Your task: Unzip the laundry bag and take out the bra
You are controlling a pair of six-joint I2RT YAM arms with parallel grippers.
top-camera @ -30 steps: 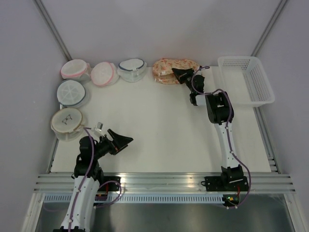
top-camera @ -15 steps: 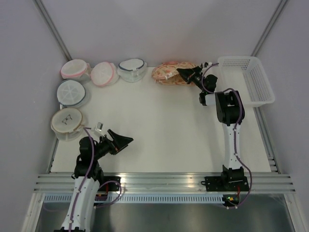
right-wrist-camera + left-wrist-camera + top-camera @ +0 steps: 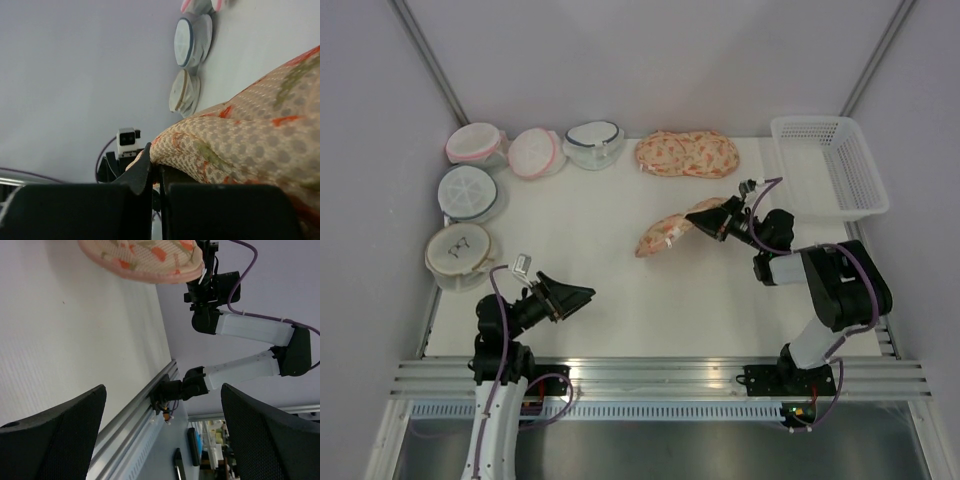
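My right gripper (image 3: pixel 703 217) is shut on the edge of the peach, orange-printed laundry bag (image 3: pixel 663 233) and holds it over the middle-right of the table. In the right wrist view the jaws (image 3: pixel 156 172) pinch the bag's printed fabric (image 3: pixel 260 130), which fills the right side. The bag also shows at the top of the left wrist view (image 3: pixel 145 257). The bag looks zipped. The bra is hidden. My left gripper (image 3: pixel 577 292) is open and empty near the front left, its fingers (image 3: pixel 55 435) wide apart.
A look-alike peach bag (image 3: pixel 687 153) lies at the back centre. Several round domed mesh bags (image 3: pixel 535 152) sit along the back left and left edge (image 3: pixel 458 250). A white plastic basket (image 3: pixel 830 165) stands at the back right.
My right gripper has pulled one peach bag off the back pile toward the front and middle, leaving its twin at the back. The left arm barely shifted.
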